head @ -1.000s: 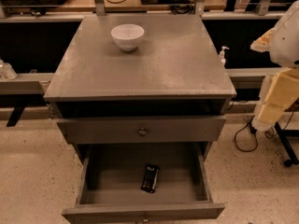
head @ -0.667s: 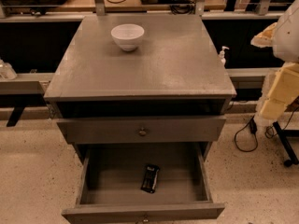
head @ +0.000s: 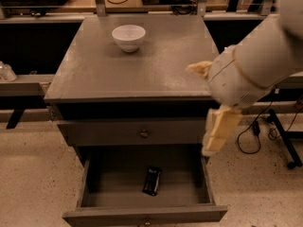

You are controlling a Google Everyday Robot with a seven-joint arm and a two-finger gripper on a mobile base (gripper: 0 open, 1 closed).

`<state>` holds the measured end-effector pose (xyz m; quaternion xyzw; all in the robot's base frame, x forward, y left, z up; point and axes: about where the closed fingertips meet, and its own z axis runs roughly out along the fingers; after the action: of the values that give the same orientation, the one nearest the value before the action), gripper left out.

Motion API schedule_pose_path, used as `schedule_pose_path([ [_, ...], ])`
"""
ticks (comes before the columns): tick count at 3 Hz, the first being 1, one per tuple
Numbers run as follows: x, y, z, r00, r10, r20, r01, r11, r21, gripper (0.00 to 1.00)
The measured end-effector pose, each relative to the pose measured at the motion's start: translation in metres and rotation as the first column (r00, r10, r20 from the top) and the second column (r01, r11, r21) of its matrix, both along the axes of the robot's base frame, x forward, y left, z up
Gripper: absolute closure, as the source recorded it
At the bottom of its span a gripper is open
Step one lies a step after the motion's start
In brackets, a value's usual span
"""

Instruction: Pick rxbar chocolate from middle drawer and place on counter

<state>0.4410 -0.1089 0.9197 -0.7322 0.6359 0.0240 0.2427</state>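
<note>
The rxbar chocolate (head: 152,180) is a small black wrapped bar lying flat on the grey floor of the open middle drawer (head: 94,197), near its centre. The drawer is pulled out at the bottom of the cabinet. The counter (head: 156,65) is the grey top slab. My gripper (head: 217,135) hangs down at the cabinet's right front corner, level with the closed upper drawer front. It is above and to the right of the bar and not touching it. It holds nothing that I can see.
A white bowl (head: 128,37) stands at the back of the counter. The closed upper drawer (head: 137,132) has a small round knob. My white arm (head: 255,65) overhangs the counter's right edge. Cables and a stand leg (head: 284,141) lie on the floor at right.
My arm and gripper have moved left from the far right side, to the cabinet's right front corner above the open drawer. The bar and bowl have not moved.
</note>
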Motion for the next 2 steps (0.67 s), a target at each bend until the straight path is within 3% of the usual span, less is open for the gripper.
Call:
schedule_pose_path([
  [1,-0.0048,0.0393,-0.0323,0.9896,0.138,0.04,-0.138,0.99,-0.016,0.0],
  [2,-0.0006,0.0459,-0.0289,0.987,0.158,0.029,-0.154,0.982,-0.108,0.0],
])
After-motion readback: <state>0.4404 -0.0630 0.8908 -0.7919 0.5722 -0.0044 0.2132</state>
